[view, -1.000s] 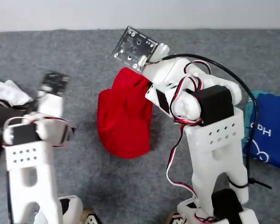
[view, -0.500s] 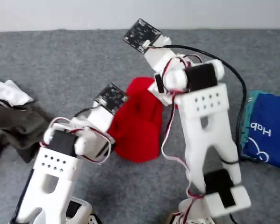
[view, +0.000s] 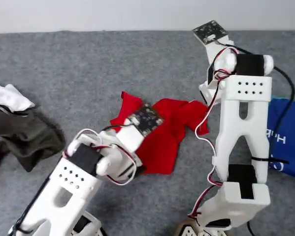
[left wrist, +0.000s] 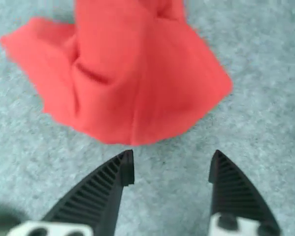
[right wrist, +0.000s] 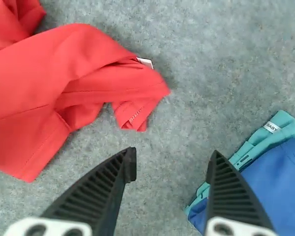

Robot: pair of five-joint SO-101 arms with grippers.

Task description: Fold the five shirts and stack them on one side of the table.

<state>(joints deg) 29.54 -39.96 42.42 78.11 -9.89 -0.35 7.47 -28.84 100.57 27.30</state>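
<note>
Across the grey felt-like surface [view: 88,69] we see a broad stretch running from the red shirt [view: 164,135] back to a pale wall [view: 137,14]. Left of the red shirt, at the surface's edge, lie a dark olive garment [view: 24,137] and a white garment [view: 7,96]. Right of it, a blue shirt [view: 287,142] lies on a teal one [right wrist: 263,142]. The red shirt lies rumpled and partly spread, with a white tag [right wrist: 145,62] showing. The left end effector [left wrist: 173,164] and the right end effector [right wrist: 173,162] both hang released just beside it, holding nothing.

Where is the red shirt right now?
In the high view, the red shirt lies centrally, between the dark shirt at left and the blue shirt at right.
</note>
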